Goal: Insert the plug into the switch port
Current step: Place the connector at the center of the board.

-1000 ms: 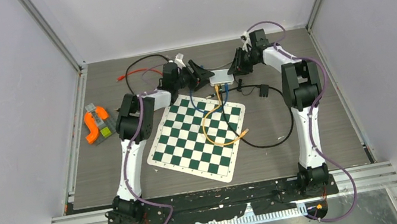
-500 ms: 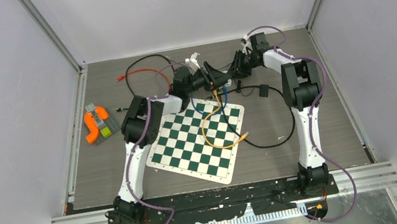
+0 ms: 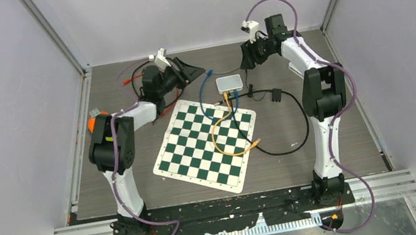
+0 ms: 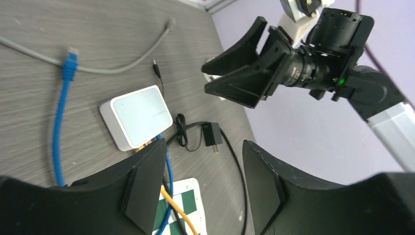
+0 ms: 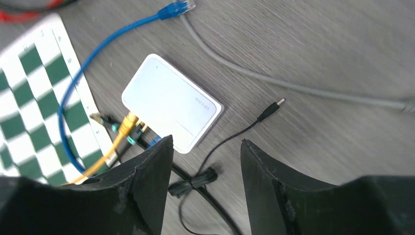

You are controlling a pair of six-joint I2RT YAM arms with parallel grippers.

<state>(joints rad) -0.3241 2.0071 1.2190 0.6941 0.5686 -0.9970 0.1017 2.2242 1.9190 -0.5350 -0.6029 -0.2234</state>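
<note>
Toward the far middle of the counter point(image 3: 346, 127), the switch point(image 3: 229, 82) lies flat. It is a small white box with rounded corners, and its ports are on the edge facing the arm bases. A yellow plug point(image 5: 128, 122) and a seated blue plug point(image 5: 154, 142) sit side by side in those ports. The loose blue plug point(image 3: 209, 74) lies just off the switch's far-left corner, not touching it. Its long axis runs near to far, with the tip pointing away from the port edge.

The left gripper point(image 4: 203, 164) hovers to the left of that plug and looks the nearer arm. The right gripper point(image 5: 206, 156) hangs off the switch's far-right corner. Both sets of jaws are spread wide with nothing between them.

If the loose plug is the one meant, it would need lifting by its body and turning round to face the ports. Otherwise the job looks done.
</note>
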